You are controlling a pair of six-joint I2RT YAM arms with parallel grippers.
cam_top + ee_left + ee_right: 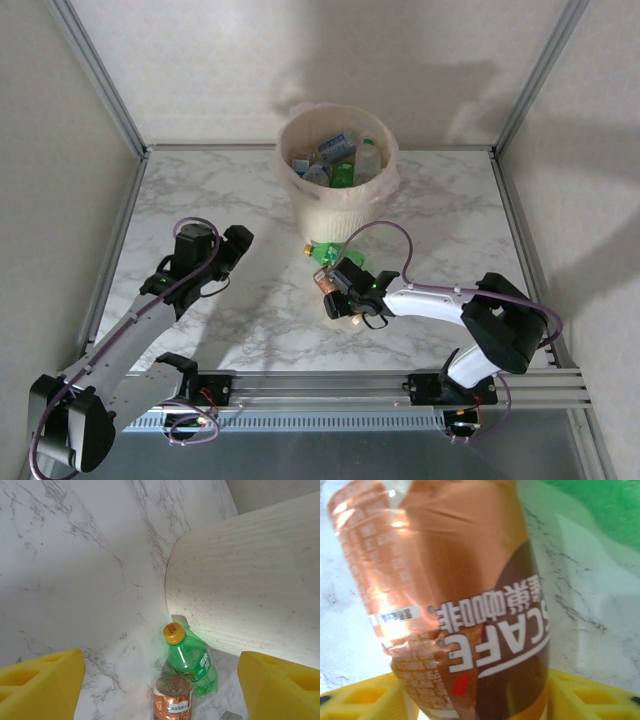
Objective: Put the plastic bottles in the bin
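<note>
Green bottle lies beside bin, cap leftward. Right fingers flank brown bottle, grip unclear; left fingers released.

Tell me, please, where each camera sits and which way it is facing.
Top external: fixed above and behind the bases, looking down the marble table to the bin; left arm and right arm show.
Left wrist: on the left arm, facing the bin's wall, a green bottle and a brown bottle before it; open yellow jaws at the bottom corners.
Right wrist: close up on the brown bottle between its yellow jaws, table behind.
Shared: both wrist views show the brown bottle.
</note>
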